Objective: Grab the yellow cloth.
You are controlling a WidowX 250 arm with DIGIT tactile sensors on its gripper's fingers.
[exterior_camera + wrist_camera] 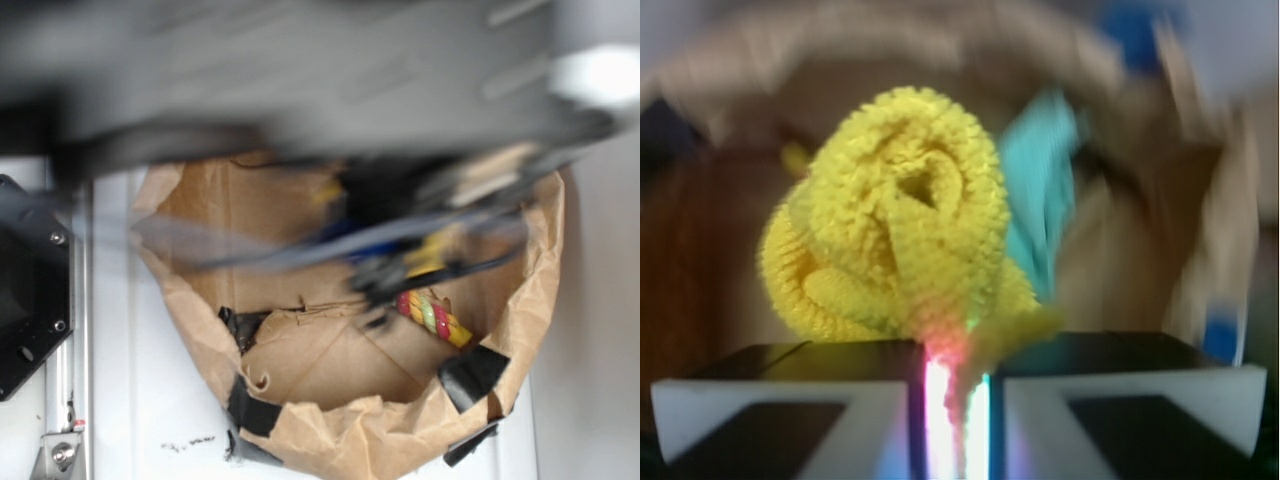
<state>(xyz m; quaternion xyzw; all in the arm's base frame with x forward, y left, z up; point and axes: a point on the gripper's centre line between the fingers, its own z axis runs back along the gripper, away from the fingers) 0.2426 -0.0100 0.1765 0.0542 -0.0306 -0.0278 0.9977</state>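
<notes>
The yellow cloth point(900, 220) is a bright yellow woven rag bunched into soft folds, filling the middle of the wrist view. A strip of it runs down between the jaws, which stand nearly together around it. My gripper point(958, 400) is shut on the cloth. In the exterior view the blurred arm and gripper point(400, 265) hang over the brown paper bag point(200, 360), with a bit of yellow cloth point(432, 250) showing among the blur. Most of the cloth is hidden there by the arm.
A red-yellow-green twisted rope point(433, 318) lies inside the bag at the right. A light teal cloth point(1045, 185) sits behind the yellow one. Black tape patches point(470, 375) mark the bag's rim. A black mount point(30, 290) stands at the left.
</notes>
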